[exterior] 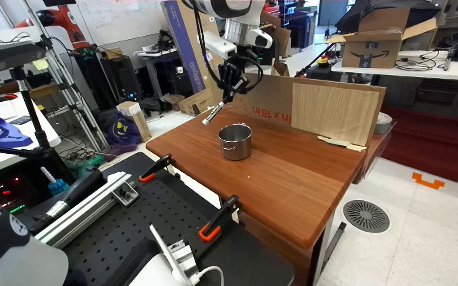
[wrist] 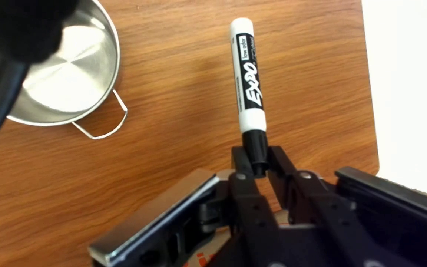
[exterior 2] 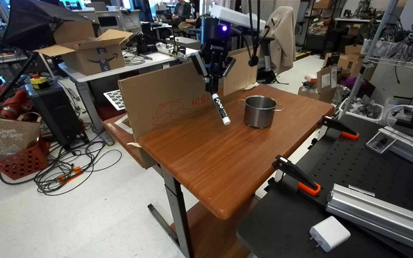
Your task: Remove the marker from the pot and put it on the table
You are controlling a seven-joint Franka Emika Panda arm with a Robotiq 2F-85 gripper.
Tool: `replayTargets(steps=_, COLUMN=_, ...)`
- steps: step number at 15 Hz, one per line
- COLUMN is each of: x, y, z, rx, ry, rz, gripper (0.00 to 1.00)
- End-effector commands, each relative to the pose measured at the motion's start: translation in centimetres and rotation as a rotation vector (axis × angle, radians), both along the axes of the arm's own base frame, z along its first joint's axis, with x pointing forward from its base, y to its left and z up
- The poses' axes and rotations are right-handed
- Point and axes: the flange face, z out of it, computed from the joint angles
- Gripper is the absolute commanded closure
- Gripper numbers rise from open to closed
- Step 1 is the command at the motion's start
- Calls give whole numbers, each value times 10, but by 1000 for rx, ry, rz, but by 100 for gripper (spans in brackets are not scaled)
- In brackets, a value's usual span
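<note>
One marker (wrist: pixel 250 78), tilted, held above the table (exterior 2: pixel 206 154), off to one side of the pot (exterior 2: pixel 259 116). Gripper (wrist: pixel 258 161) pinches it by the black end; white end hangs lowest. Removal looks done; placing seems the step in hand, release not yet made. Next move likely calls for straight lowering, a flatter angle, then gentle letting go, lest it roll.

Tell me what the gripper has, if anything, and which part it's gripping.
The gripper holds the marker by its black cap; the labelled barrel sticks out free, slanting down to its white end.
</note>
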Motion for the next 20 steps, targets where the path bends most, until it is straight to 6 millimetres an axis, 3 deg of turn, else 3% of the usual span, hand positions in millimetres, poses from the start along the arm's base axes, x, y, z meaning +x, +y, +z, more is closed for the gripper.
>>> replayTargets(steps=1, x=8, y=15, z=-12, rx=-40, ry=36, rz=17, gripper=95)
replayTargets(steps=12, x=14, y=38, z=-67, rx=-200, ry=79, rz=49, gripper=95)
replayTargets(steps=20, x=26, y=16, z=-86, rx=-289, ry=62, rz=-14, gripper=95)
